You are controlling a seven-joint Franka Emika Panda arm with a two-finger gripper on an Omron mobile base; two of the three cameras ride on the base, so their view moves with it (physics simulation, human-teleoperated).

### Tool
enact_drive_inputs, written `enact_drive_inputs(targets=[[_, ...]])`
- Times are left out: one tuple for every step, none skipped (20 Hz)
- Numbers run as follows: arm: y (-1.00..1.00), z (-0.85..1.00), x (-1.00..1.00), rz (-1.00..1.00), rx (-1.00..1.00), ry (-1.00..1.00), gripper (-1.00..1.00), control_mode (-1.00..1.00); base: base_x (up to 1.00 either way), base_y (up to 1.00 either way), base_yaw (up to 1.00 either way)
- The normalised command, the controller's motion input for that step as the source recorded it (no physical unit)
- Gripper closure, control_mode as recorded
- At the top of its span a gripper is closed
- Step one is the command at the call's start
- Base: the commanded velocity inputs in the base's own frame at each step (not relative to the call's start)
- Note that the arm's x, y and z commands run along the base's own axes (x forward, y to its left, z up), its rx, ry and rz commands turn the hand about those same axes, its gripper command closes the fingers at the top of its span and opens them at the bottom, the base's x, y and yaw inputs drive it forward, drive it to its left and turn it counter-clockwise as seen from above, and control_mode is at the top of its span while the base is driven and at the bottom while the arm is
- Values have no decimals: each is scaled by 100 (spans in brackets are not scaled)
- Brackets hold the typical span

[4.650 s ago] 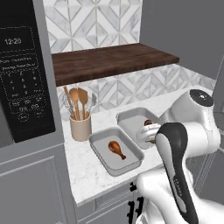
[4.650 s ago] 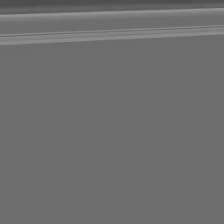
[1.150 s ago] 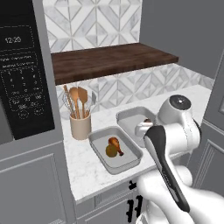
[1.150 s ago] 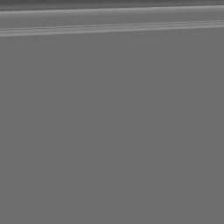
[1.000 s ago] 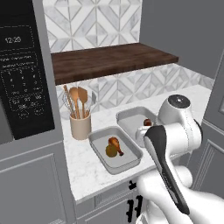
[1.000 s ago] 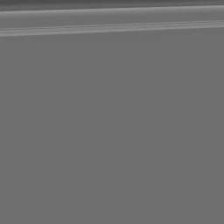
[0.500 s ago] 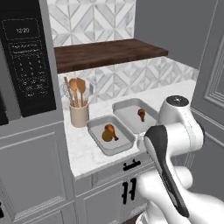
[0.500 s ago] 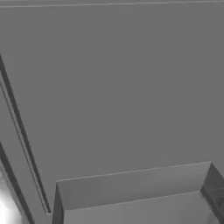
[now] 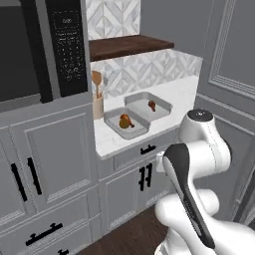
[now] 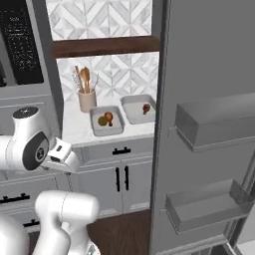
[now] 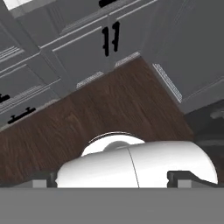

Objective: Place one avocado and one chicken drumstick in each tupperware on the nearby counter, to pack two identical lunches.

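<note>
**Base pulled back from counter; one lunch packed, one half-packed**

Since the earlier pictures the whole scene has shifted: the cameras now stand farther from the counter (image 9: 185,94), with lower cabinet doors and wooden floor (image 11: 100,113) in view, so the base has moved, and an avocado has been added to the near tupperware.

Two tupperware trays sit side by side on the counter. The near tupperware (image 9: 115,125) holds one avocado (image 9: 123,121) touching one chicken drumstick (image 9: 128,124). The far tupperware (image 9: 162,104) holds a single chicken drumstick (image 9: 152,104).

A utensil holder (image 9: 98,105) stands just beside the near tray, under the wooden shelf (image 9: 130,46). An open door with shelf bins (image 10: 214,124) fills the right base view's right side.

The claw's fingertips appear only as dark stubs at the hand view's bottom edge; they stand wide apart.
</note>
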Motion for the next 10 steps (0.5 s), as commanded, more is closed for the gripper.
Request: enact_drive_inputs(targets=[[0, 0, 0, 0, 0, 0, -100, 100, -94, 4, -50], [0, 0, 0, 0, 0, 0, -100, 100, -72, 0, -53], [0, 0, 0, 0, 0, 0, -100, 100, -59, 0, -53], [0, 0, 0, 0, 0, 0, -100, 100, -40, -2, -54], [0, 0, 0, 0, 0, 0, -100, 100, -23, -13, -53], [0, 0, 0, 0, 0, 0, -100, 100, -12, -17, -51], [0, 0, 0, 0, 0, 0, -100, 100, -3, -23, -50], [0, 0, 0, 0, 0, 0, -100, 100, -1, -26, -48], [0, 0, 0, 0, 0, 0, -100, 100, 0, -31, -46], [0, 0, 0, 0, 0, 0, -100, 100, 0, -30, -46]])
